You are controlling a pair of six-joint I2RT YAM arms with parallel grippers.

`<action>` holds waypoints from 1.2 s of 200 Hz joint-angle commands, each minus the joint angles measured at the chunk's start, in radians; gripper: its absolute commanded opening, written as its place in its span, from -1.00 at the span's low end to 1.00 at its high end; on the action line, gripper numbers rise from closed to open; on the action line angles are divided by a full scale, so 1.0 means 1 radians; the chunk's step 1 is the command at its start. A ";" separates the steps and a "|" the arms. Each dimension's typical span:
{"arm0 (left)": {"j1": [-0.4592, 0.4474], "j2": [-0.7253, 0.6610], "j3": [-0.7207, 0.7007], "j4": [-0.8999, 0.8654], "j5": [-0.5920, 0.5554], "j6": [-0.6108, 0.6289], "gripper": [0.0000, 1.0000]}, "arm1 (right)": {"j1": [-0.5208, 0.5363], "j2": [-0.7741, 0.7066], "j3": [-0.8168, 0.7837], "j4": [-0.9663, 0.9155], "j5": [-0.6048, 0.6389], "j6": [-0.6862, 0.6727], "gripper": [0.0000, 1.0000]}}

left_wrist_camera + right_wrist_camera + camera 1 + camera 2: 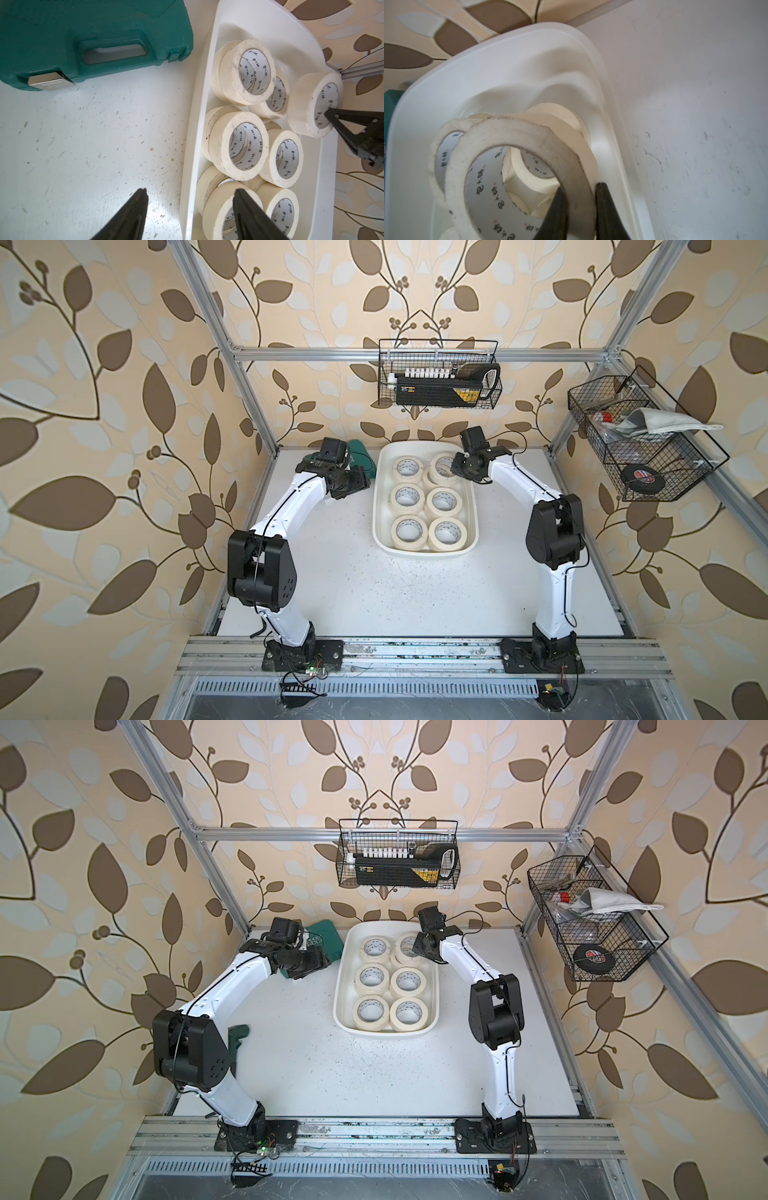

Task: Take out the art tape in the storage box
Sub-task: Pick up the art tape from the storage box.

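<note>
The white table (332,580) is bare across its front, which I take to be the landing space for whatever comes out. The storage box (424,554) sits toward the back between the two arms, so either can reach in. The teal tool case (62,31) lies near it on the left arm's side, apart from its wall. The art tape (220,145) lies inside in two rows. The left wrist view shows what the top views flatten: the rolls sit two deep, so more remain than the rings seen from above suggest. None is out on the table yet.

The gripped roll (517,133) is at the box's back corner on the right arm's side. The right gripper (580,187) is clamped across its ring wall, one finger down the core and one against the outer winding. That pinch probably suits a ring too wide to span. Only the wrist views show it; in both top views the wrist covers it. The left wrist view adds that this roll is tipped up on edge above its neighbours, close to the box wall. The left gripper (190,190) hangs empty with its jaws apart over the box wall on its own side, likely waiting its turn
</note>
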 commanded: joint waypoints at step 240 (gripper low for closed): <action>-0.495 0.014 0.274 -0.272 -0.356 0.140 0.43 | 0.376 -0.504 -0.368 -0.139 0.062 -0.078 -1.00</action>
